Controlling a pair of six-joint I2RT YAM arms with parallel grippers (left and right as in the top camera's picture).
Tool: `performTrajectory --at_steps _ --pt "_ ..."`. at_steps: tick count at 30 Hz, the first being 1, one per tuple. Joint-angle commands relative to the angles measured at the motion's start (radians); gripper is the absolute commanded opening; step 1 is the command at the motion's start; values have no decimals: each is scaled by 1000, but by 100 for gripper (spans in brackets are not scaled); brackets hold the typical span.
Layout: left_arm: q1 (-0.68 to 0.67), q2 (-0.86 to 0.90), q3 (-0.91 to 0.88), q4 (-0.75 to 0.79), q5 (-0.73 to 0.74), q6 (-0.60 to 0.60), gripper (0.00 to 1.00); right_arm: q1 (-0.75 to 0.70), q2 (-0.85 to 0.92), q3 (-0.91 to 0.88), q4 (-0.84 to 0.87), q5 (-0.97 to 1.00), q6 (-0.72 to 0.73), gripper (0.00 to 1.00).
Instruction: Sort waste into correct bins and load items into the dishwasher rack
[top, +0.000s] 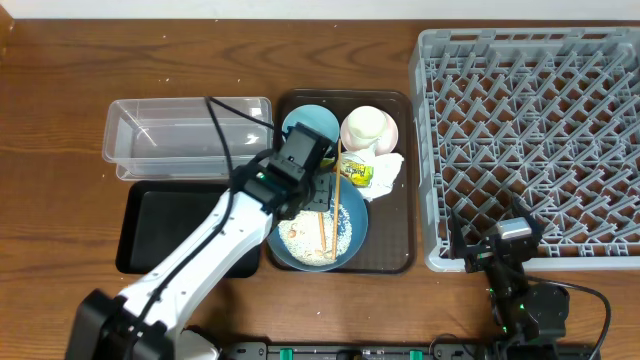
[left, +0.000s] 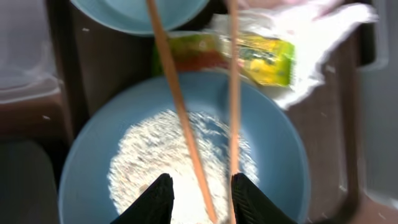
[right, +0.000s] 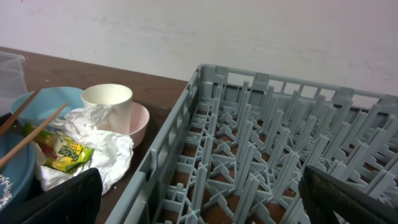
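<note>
My left gripper (left: 202, 198) hangs low over the large dark blue bowl (left: 81, 180), which holds white rice scraps (left: 143, 162). Its jaws stand partly apart, and the pair of wooden chopsticks (left: 177, 99) runs between them, one stick against the right finger. Past the bowl lie the yellow-green wrapper (left: 261, 56) and the crumpled napkin (left: 317, 37). The white cup (right: 107, 102) sits in the pink bowl (right: 140, 121), beside the light blue bowl (top: 310, 122). My right gripper (right: 204, 199) is wide open and holds nothing, at the near left corner of the dishwasher rack (right: 261, 137).
The bowls, cup and waste all rest on a dark brown serving tray (top: 390, 255). Left of it stand the clear plastic tub (top: 190, 135) and, nearer me, the shallow black tray (top: 170, 230). The rack (top: 530, 140) fills the right side.
</note>
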Motion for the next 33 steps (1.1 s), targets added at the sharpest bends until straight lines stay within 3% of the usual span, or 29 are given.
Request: performTrajectory --at_steps 1,10,14,23,33 --pt "0 50 -2 2 -109 -13 34 5 -3 -2 -4 -1 11 99" --pt "0 137 -2 33 -134 -21 34 5 -3 -2 -4 -1 11 99" --pt "0 135 -2 36 -104 -120 34 5 -3 -2 -4 -1 11 99" --pt "-3 162 -17 96 -105 -183 34 5 -3 -2 -4 -1 11 99" --pt "-3 202 -17 128 -134 -189 34 5 -3 -2 -4 -1 11 99"
